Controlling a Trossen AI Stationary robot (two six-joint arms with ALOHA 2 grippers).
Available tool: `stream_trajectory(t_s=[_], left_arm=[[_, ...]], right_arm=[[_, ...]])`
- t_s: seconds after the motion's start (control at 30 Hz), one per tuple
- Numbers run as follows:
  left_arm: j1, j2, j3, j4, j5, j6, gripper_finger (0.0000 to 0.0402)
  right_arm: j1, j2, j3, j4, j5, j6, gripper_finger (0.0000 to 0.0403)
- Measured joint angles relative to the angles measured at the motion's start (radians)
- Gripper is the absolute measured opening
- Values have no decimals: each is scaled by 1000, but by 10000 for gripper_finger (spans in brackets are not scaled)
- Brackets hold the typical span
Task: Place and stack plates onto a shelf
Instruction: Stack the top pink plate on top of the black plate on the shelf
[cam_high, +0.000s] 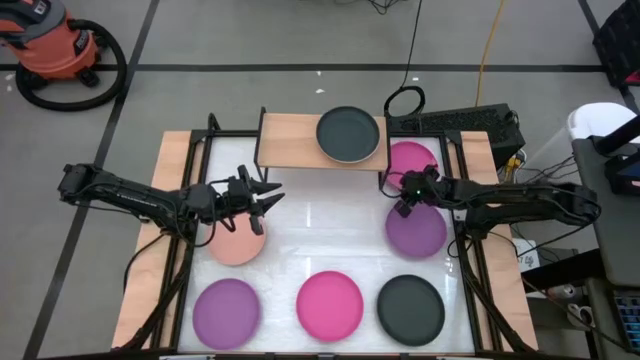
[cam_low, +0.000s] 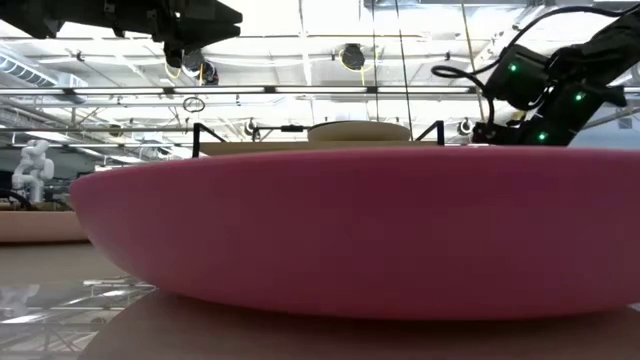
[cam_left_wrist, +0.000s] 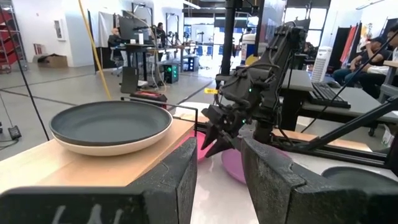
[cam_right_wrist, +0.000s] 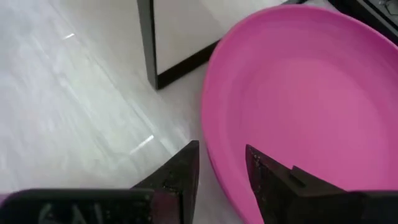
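- Shelf (cam_high: 300, 140) at 12 o'clock carries a black plate (cam_high: 348, 133).
- I see the right end effector (cam_high: 403, 203) released beside a magenta plate (cam_high: 412, 160).
- Left end effector (cam_high: 270, 198) released, empty.

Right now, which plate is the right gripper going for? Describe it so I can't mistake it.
Find the wooden shelf at the table's far edge. Just off its right end, on the table, lies a magenta plate, with the right gripper over its near rim. A purple plate lies just nearer, and the other magenta plate sits in the near row's middle.
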Motion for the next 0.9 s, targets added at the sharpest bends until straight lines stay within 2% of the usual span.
stream_trajectory(t_s=[0.27, 0.7, 0.9], left_arm=[[0, 0, 0, 0, 2, 0, 129], [0, 0, 0, 13, 2, 18, 129], [0, 0, 0, 20, 2, 2, 129]], right_arm=[[-1, 3, 1, -57, 7, 1, 114], [-1, 3, 0, -55, 11, 22, 114], [-3, 2, -51, -23, 12, 34, 114]])
